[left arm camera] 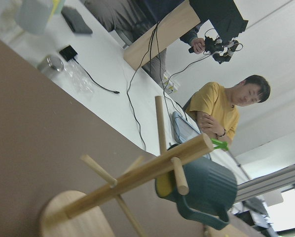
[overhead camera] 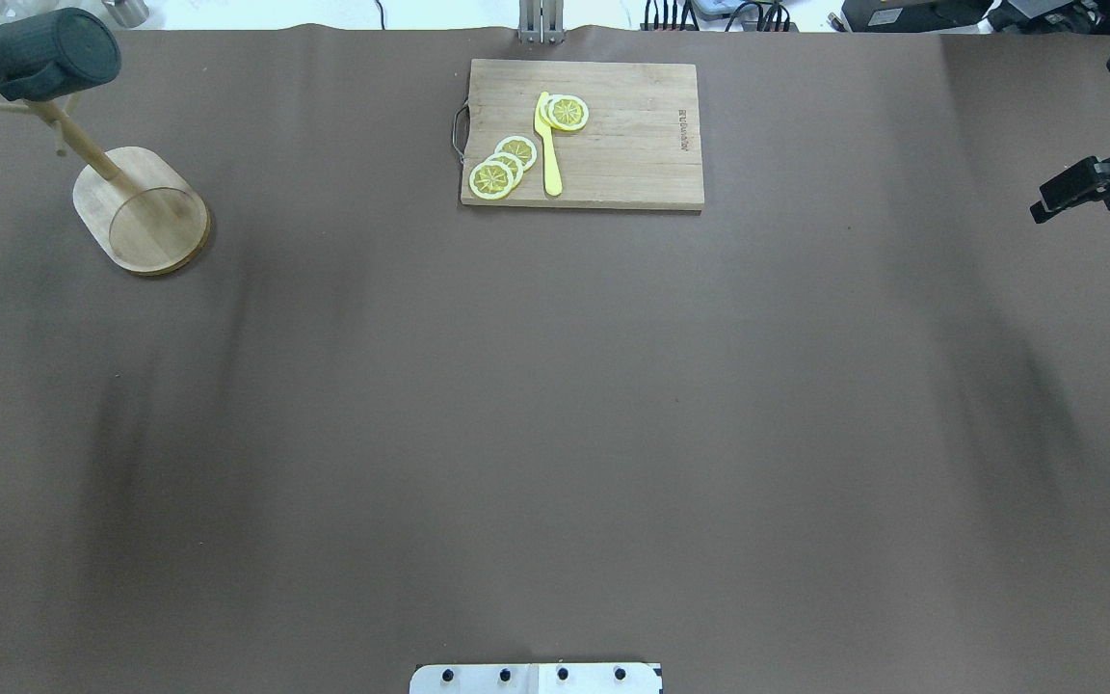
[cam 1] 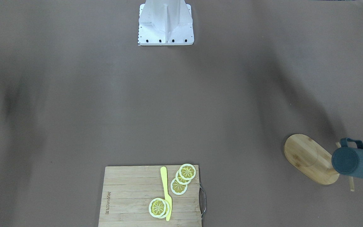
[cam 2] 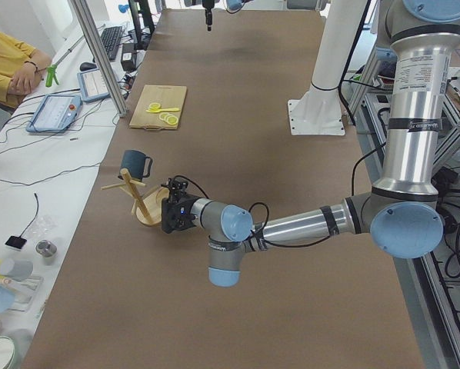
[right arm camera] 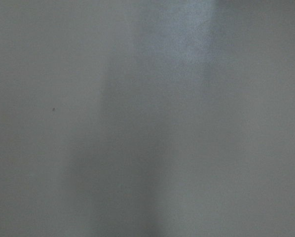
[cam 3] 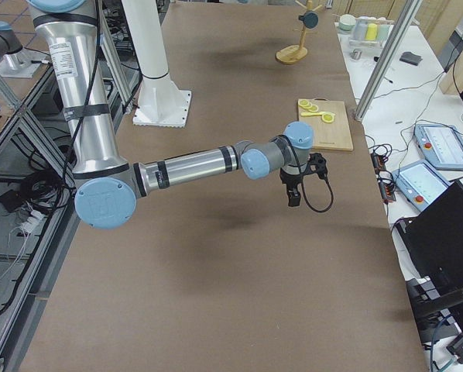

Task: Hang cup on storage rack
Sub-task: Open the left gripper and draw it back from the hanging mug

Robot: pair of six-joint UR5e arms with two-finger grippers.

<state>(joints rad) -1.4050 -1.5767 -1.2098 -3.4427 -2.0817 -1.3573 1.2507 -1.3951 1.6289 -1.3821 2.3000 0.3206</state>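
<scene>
The dark blue-grey cup sits over a peg of the bamboo storage rack at the table's far left corner. It also shows in the front view, on the rack, and close up in the left wrist view, with the rack's pole across it. My left gripper is apart from the cup, beside the rack's base, and I cannot tell whether it is open. My right gripper hangs empty at the table's right edge, fingers apart.
A wooden cutting board with lemon slices and a yellow knife lies at the far middle. The robot's white base stands at the near edge. A person in yellow sits beyond the rack.
</scene>
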